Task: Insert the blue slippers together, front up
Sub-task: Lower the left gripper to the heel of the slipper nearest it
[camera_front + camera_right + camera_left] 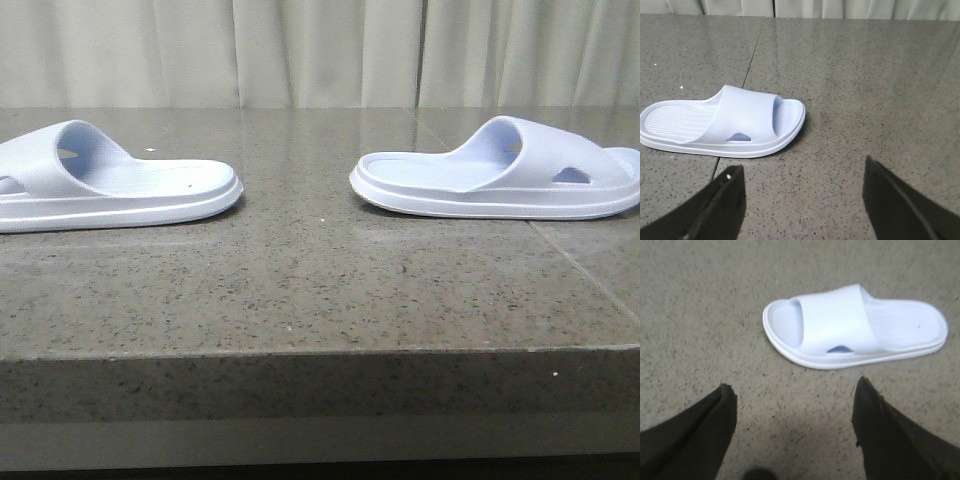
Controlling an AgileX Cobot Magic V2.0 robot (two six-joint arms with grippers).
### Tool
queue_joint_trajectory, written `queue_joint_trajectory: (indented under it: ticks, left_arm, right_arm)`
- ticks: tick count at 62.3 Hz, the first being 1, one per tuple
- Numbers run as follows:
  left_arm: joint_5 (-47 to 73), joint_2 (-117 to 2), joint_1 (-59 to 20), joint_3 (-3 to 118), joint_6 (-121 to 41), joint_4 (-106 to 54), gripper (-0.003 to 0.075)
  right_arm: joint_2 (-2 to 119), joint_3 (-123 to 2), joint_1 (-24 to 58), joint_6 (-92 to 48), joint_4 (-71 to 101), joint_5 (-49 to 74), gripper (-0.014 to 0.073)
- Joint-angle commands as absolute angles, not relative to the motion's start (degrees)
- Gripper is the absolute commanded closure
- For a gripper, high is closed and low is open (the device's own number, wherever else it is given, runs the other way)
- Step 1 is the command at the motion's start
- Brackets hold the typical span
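Left slipper: sits flat on the desk on your left side, sole down, heel end pointing in toward the middle. Part of it runs off the edge of the front view.
Right slipper: same deal on your right side, flat, sole down, heel end facing the middle, triangular side hole showing near the strap.
Gap between them: well apart, bare speckled stone between the two heels, nothing touching.
Left hand: hanging above the desk with the left slipper just beyond it. Fingers are spread wide and there's only desk between them, so you're holding nothing on that side.
Right hand: same story, fingers spread wide over bare desk, nothing pinched. The right slipper lies ahead of it and off to one side, clear of both fingers.
Desk: dark grey speckled stone with a seam line running under the right slipper.
Background: pale curtain behind the desk.
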State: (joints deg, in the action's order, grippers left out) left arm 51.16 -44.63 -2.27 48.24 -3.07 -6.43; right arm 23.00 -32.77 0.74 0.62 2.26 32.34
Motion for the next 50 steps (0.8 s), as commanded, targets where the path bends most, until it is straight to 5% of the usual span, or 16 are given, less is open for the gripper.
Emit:
queue_joint_trajectory:
  ticks: [1, 31, 50]
  left_arm:
    - [52.54, -50.69, -0.97, 53.11, -2.76, -5.83, 0.0228]
    - [57.43, -70.15, 23.81, 59.1, -31.87, -45.67, 0.0228]
    - [57.21, -80.89, 24.91, 59.1, -38.43, -54.12, 0.0239]
  right_arm:
    - [23.85, -34.17, 0.49, 0.0, 1.45, 28.55, 0.0073]
    - [23.85, -34.17, 0.49, 0.0, 1.45, 28.55, 0.0073]
    - [23.85, -34.17, 0.49, 0.0, 1.45, 28.55, 0.0073]
